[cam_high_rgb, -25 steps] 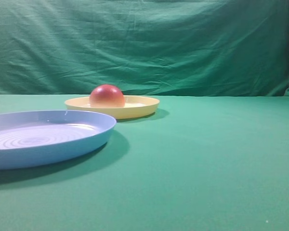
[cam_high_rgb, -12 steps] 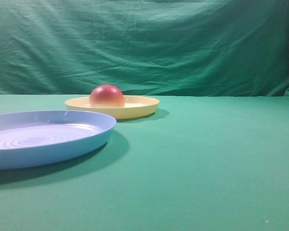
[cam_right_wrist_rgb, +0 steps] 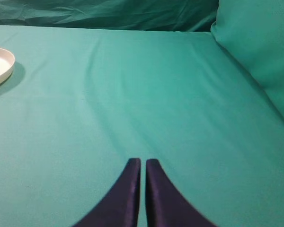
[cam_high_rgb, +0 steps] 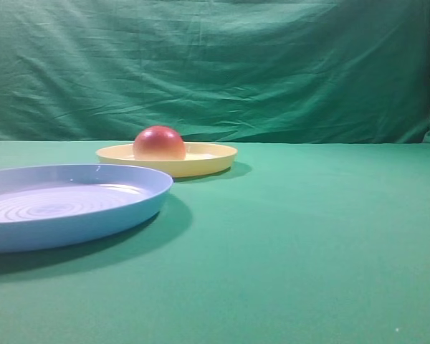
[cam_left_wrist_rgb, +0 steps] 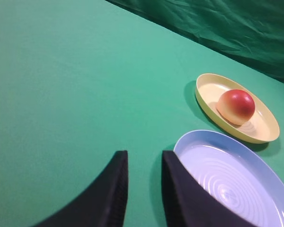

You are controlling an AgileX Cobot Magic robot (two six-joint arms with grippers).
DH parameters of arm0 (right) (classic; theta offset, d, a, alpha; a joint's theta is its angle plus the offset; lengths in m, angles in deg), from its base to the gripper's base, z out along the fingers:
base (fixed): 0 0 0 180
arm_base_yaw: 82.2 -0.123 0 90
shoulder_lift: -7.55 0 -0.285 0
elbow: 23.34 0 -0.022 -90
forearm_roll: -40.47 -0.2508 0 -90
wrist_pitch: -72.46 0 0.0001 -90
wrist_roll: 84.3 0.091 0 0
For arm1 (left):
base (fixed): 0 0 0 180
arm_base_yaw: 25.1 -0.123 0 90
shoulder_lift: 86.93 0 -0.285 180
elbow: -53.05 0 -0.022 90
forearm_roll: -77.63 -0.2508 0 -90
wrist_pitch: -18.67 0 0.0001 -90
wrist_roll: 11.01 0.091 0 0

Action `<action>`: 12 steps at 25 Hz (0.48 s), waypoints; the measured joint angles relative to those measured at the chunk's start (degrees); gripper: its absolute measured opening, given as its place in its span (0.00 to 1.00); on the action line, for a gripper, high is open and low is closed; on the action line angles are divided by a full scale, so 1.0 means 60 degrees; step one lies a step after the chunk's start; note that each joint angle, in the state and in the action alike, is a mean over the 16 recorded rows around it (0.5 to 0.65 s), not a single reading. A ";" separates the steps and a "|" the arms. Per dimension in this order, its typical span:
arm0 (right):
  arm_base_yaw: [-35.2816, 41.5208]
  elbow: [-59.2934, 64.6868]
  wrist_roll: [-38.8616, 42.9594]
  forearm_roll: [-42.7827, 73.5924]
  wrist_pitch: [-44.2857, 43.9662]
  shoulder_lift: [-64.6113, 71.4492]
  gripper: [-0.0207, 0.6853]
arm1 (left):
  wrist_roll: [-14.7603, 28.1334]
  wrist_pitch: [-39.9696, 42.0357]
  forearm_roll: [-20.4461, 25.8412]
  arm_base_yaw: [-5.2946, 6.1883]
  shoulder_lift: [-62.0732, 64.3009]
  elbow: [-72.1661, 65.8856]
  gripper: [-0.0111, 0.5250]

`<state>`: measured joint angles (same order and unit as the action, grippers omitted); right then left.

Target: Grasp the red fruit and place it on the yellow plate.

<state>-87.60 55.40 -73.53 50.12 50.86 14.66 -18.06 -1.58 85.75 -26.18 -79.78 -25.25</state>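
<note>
- Nothing shifted since earlier views.
- Red fruit (cam_high_rgb: 159,143) resting inside yellow plate (cam_high_rgb: 213,159), so apparently placed.
- Left hand (cam_left_wrist_rgb: 144,163) slightly spread, empty, near blue plate (cam_left_wrist_rgb: 236,177).
- Right hand (cam_right_wrist_rgb: 142,165) pressed together, empty, above surface (cam_right_wrist_rgb: 146,94).

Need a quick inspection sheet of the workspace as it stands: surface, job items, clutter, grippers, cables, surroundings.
Surface: green cloth tabletop, flat, faint creases.
Job's things: red fruit sits inside the yellow plate, toward its left side in the high view, nothing touching it.
Clutter: light-blue ridged plate near the yellow plate, with nothing on it.
Grippers: left gripper open a narrow gap, holding nothing, beside the blue plate's edge; right gripper shut, holding nothing, above bare cloth.
Cables: nothing seen.
Surroundings: wrinkled green backdrop behind the table.
</note>
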 joint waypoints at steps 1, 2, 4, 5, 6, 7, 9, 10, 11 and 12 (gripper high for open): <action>0.0000 0.0000 0.0000 -0.0002 -0.0001 0.0000 0.03 | 0.0000 0.0000 0.0000 0.0000 0.0000 0.0000 0.31; 0.0000 0.0000 0.0000 -0.0004 -0.0002 0.0000 0.03 | 0.0000 0.0000 0.0000 0.0000 0.0000 0.0000 0.31; 0.0000 0.0000 0.0000 -0.0008 -0.0004 0.0000 0.03 | 0.0000 0.0000 0.0000 0.0000 0.0000 0.0000 0.31; 0.0000 0.0000 0.0000 -0.0010 -0.0005 0.0000 0.03 | 0.0000 0.0000 0.0000 0.0000 0.0000 0.0000 0.31; 0.0000 0.0000 0.0000 -0.0011 -0.0006 0.0000 0.03 | 0.0000 0.0000 0.0000 0.0000 0.0000 0.0000 0.31; 0.0000 0.0000 0.0000 -0.0012 -0.0007 0.0000 0.03 | 0.0000 0.0000 0.0000 0.0000 0.0000 0.0000 0.31; 0.0000 0.0000 0.0000 -0.0014 -0.0008 0.0000 0.03 | 0.0000 0.0000 0.0000 0.0000 0.0000 0.0000 0.31; 0.0000 0.0000 0.0000 -0.0015 -0.0009 0.0000 0.03 | 0.0000 0.0000 0.0000 0.0000 0.0000 0.0000 0.31; 0.0000 0.0000 0.0000 -0.0017 -0.0010 0.0000 0.03 | 0.0000 0.0000 0.0000 0.0000 0.0000 0.0000 0.31; 0.0000 0.0000 0.0000 -0.0018 -0.0011 0.0000 0.03 | 0.0000 0.0000 0.0000 0.0000 0.0000 0.0000 0.31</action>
<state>-87.60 55.40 -73.53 50.02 50.79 14.66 -18.06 -1.58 85.75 -26.18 -79.78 -25.25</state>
